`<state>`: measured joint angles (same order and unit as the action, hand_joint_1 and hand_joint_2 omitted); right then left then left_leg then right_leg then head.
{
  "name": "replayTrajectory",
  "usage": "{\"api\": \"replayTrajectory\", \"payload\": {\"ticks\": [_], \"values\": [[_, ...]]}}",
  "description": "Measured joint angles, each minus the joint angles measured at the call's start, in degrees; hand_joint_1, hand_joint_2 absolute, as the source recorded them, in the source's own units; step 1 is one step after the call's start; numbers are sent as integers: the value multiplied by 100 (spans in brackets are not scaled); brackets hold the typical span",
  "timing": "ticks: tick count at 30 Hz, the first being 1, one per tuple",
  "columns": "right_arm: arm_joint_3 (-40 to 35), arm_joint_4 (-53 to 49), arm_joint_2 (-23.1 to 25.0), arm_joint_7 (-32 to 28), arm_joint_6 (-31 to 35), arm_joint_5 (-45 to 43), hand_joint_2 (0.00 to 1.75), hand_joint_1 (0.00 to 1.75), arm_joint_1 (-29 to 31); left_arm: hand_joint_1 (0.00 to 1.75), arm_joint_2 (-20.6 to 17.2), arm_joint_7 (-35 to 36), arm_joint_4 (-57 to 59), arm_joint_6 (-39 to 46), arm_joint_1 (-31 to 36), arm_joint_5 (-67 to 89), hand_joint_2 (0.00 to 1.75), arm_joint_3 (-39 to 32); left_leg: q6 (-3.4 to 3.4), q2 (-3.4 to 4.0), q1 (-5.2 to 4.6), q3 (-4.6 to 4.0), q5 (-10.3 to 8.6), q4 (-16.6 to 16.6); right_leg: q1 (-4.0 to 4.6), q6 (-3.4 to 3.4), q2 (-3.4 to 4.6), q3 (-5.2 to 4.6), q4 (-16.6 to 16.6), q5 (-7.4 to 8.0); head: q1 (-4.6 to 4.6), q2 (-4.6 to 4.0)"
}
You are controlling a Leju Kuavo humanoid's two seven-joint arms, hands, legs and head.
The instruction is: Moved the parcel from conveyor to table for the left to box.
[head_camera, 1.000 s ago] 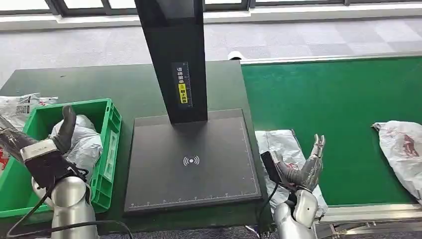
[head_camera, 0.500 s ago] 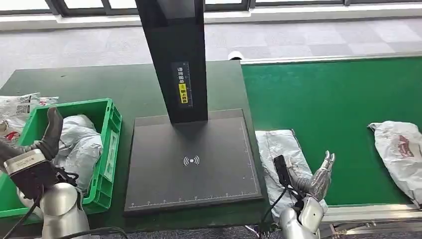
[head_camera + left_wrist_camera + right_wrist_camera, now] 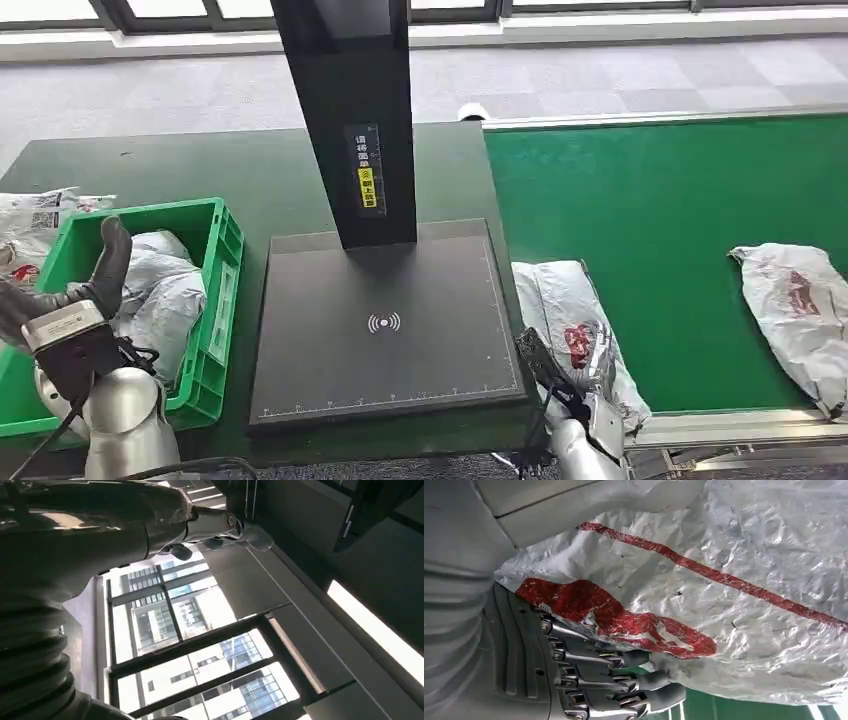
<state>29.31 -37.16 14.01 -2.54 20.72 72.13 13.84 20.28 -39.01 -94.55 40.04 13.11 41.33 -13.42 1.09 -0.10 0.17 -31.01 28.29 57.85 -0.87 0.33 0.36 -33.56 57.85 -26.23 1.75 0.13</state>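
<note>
A crumpled grey parcel [image 3: 568, 318] with a red mark lies at the left edge of the green conveyor belt [image 3: 680, 200], beside the black scanner plate. My right hand [image 3: 588, 388] is low over its near end, thumb and fingers closing on it. In the right wrist view the hand [image 3: 574, 675] has its fingers [image 3: 649, 680] curled at the edge of the parcel [image 3: 734, 595]. My left hand [image 3: 70, 305] is raised over the near left part of the green box [image 3: 222, 250], fingers apart and holding nothing. In the left wrist view the left hand [image 3: 100, 535] points up at the ceiling.
The green box holds grey parcels [image 3: 160, 285]. More parcels [image 3: 40, 215] lie on the dark table to the left of it. The black scanner plate [image 3: 380, 330] with its tall post [image 3: 350, 120] stands between box and belt. Another parcel [image 3: 795, 300] lies on the belt at right.
My right hand has dropped from a raised, spread pose down onto the near parcel. The left hand drew back to the left. The far right parcel has drifted left along the belt.
</note>
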Motion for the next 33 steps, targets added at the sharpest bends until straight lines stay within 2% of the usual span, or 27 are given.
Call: {"api": "replayTrajectory", "payload": {"ticks": [2, 3, 9, 28, 33], "values": [[-89, 142, -44, 94, -77, 55, 175, 0, 67, 0, 0, 0, 24, 0, 1, 2, 175, 2, -1, 22, 0, 16, 7, 0, 0, 0, 22, 10, 0, 0, 0, 0], [-131, 195, -67, 107, -101, 57, 175, 175, 93, 0, 0, 0, 26, 0, 1, 2, 175, 2, -4, 32, 0, 24, 11, 0, 0, 0, 30, 16, -1, 0, 2, 0], [-275, 431, -157, 171, -101, 61, 175, 175, 187, 0, 0, -7, 26, -2, -1, 2, 175, 0, -5, 60, 2, 45, 39, 0, 1, 0, 57, 73, -5, -7, 0, 0], [-332, 442, -236, 120, 126, -153, 175, 175, 205, 0, 0, 81, -15, 0, -15, 4, 175, 2, -7, 65, 6, 74, 37, 2, 4, 1, 60, 86, -5, -5, 0, 0], [-332, 188, -212, -357, 724, -707, 175, 175, 48, 0, 0, 146, -134, 0, -56, 15, 175, 2, -9, 30, 5, 74, 29, 4, 2, 2, 33, 76, -4, -5, 0, 0]]}}
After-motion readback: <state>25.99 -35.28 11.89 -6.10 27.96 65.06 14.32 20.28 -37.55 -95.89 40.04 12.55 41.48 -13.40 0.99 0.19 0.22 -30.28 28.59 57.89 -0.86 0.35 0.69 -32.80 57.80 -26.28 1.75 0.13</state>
